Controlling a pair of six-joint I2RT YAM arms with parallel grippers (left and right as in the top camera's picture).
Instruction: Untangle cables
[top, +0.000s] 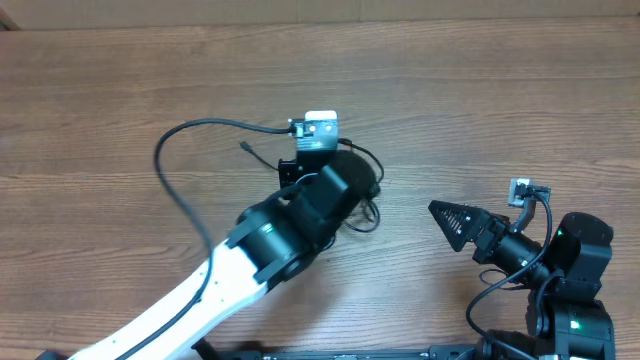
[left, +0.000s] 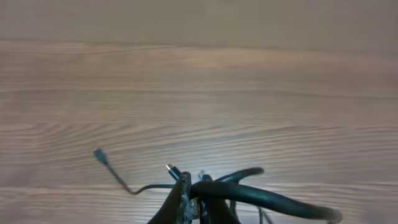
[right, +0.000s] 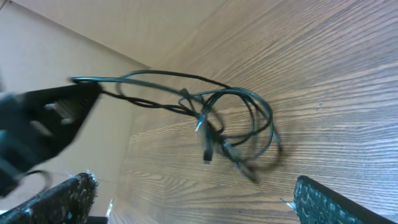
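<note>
Several thin black cables (right: 231, 121) are hanging in a loose tangle of loops near the middle of the right wrist view. They are strung out from the left gripper (left: 188, 190), which is clamping shut on the strands at the bottom centre of its own view. One strand is trailing leftward over the table (top: 480, 90) to a small plug (left: 98, 155). Whether the lowest loops are touching the wood is unclear. Overhead, the left arm (top: 270, 240) is covering most of the bundle, and its thicker wiring (top: 165, 165) is looping out at the centre left. The right gripper (right: 193, 185) is standing wide open, apart from the tangle, with its fingers showing in the lower corners of its view.
</note>
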